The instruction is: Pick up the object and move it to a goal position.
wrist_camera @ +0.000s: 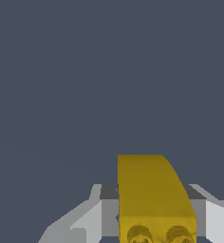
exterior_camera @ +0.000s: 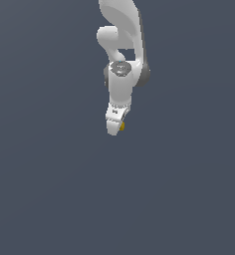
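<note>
Across the plain grey-blue surface (exterior_camera: 50, 189) the white Franka arm (exterior_camera: 120, 45) is reaching down from the top of the exterior view, its wrist pointing steeply downward near the middle of the frame. No goal marker is showing in either view, so where the drop point lies cannot be told.

At the arm's lower end the gripper (exterior_camera: 115, 128) is clenching the object (exterior_camera: 122, 126), a mustard-yellow block that is peeking out as a tiny yellow speck on the exterior view's right side of the fingertips. In the wrist view the same object (wrist_camera: 152, 194) is sitting squarely between the two pale fingers (wrist_camera: 88, 220), which are pressing against its flanks.

Judging by this, the grasp looks done. Whether the block is already lifting clear of the surface is not readable, since no shadow or contact line is showing. What is left, as I judge it, is the carry to the goal position.

As for its pose, the object is lying with its long axis running out from the wrist, between and along the fingers. Its far end is showing one rounded corner, and the near end is showing two round studs.
</note>
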Motion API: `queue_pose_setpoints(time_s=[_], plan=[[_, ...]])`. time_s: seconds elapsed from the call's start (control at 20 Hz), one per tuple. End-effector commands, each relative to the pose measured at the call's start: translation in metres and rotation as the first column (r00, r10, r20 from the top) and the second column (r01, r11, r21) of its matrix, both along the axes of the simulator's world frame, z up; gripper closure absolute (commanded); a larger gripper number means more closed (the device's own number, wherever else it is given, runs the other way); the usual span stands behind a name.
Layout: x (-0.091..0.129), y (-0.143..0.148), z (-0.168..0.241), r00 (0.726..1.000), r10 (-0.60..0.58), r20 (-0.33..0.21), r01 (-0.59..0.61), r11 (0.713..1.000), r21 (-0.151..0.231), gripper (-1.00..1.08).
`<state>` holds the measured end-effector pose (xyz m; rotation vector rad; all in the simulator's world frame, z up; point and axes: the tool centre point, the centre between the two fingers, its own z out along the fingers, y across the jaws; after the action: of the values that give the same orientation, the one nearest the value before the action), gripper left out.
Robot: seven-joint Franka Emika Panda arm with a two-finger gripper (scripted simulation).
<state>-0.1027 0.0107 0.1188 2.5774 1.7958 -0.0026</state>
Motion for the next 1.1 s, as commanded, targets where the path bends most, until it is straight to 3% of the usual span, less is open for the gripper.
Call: queue_pose_setpoints(time_s=[0.0,1.05], plan=[[-0.002,-0.009,0.025,1.0,0.001,0.001,-0.001,1.0,0.001,1.08],[-0.019,-0.09,0.237,1.0,0.001,0.002,-0.001,1.0,0.006,1.08]])
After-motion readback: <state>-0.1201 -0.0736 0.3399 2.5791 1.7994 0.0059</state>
